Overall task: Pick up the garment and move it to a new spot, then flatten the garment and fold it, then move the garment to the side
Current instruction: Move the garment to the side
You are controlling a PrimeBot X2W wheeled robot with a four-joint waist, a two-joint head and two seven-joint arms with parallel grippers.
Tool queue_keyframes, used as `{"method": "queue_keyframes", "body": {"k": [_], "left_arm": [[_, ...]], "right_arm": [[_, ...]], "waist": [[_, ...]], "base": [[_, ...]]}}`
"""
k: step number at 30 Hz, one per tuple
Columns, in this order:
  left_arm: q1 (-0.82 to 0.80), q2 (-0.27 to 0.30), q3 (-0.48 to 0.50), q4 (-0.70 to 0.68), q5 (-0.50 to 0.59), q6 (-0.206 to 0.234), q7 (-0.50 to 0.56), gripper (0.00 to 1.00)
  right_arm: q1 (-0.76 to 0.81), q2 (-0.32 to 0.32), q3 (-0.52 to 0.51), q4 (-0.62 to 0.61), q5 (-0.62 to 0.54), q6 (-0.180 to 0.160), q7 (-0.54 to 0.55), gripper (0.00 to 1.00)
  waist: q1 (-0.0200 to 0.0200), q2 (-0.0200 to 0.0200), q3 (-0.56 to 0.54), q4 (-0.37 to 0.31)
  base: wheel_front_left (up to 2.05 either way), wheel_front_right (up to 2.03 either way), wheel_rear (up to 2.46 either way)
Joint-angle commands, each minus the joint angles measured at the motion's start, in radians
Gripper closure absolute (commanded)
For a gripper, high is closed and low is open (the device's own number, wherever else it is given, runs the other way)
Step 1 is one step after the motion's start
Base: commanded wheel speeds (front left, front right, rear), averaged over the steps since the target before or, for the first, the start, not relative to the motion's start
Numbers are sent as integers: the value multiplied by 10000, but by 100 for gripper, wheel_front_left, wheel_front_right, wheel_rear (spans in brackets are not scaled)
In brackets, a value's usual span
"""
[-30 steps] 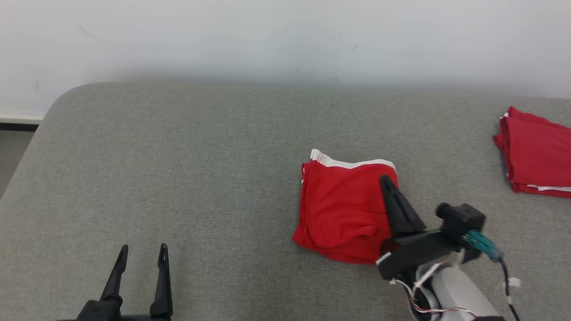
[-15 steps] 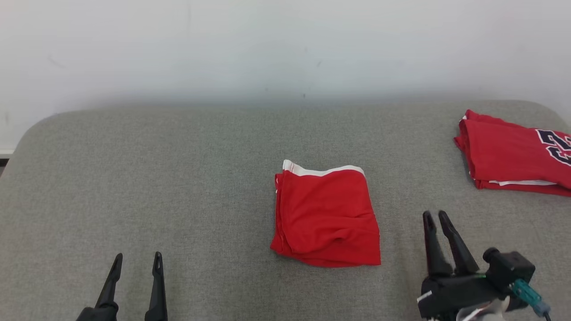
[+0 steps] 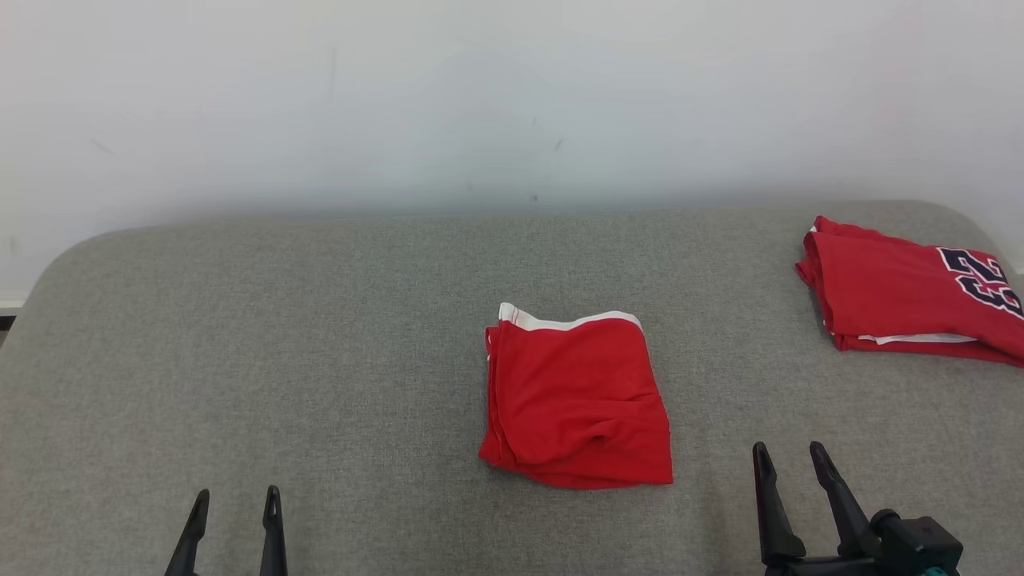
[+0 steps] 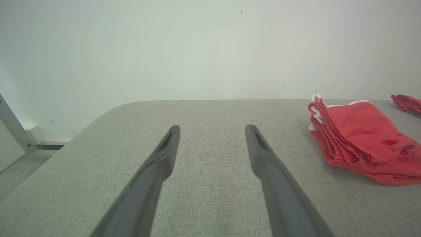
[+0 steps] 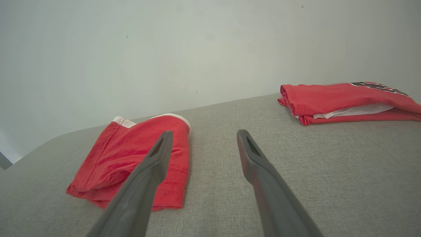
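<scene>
The garment [image 3: 576,400] lies folded into a red square with a white band along its far edge, in the middle of the grey padded surface [image 3: 320,360]. My right gripper [image 3: 787,448] is open at the lower right, to the right of the garment and clear of it. From its wrist, the garment [image 5: 131,158] sits left of the spread fingers of that gripper [image 5: 204,132]. My left gripper [image 3: 236,493] is open at the lower left, far from the cloth. In its wrist view that gripper [image 4: 212,127] holds nothing, with the garment [image 4: 358,138] off to the right.
A second folded red shirt [image 3: 896,296] with dark numbers lies at the far right edge of the surface; it also appears as a folded shirt [image 5: 329,98] beyond my right fingers. A pale wall [image 3: 512,96] stands behind. The surface's left corner is rounded.
My right gripper, shut above the garment's right side, opened and drew back to the lower right. The head view also shifted, bringing more of the second shirt into view.
</scene>
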Motion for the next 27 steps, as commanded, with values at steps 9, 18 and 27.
{"method": "queue_keyframes", "body": {"k": [9,18,27], "left_arm": [[275,-10,131,-44,135,42,-27,0],[242,27,119,-19,324,34,-27,0],[213,47,133,-38,410,86,-27,0]], "right_arm": [[118,56,-48,-47,-343,-30,-41,0],[56,76,-14,131,-394,-30,-41,0],[-54,80,50,353,-518,-30,-41,0]], "waist": [[1,0,-113,80],[1,0,-134,128],[1,0,-125,112]], "base": [[0,0,0],[0,0,0],[0,0,0]]}}
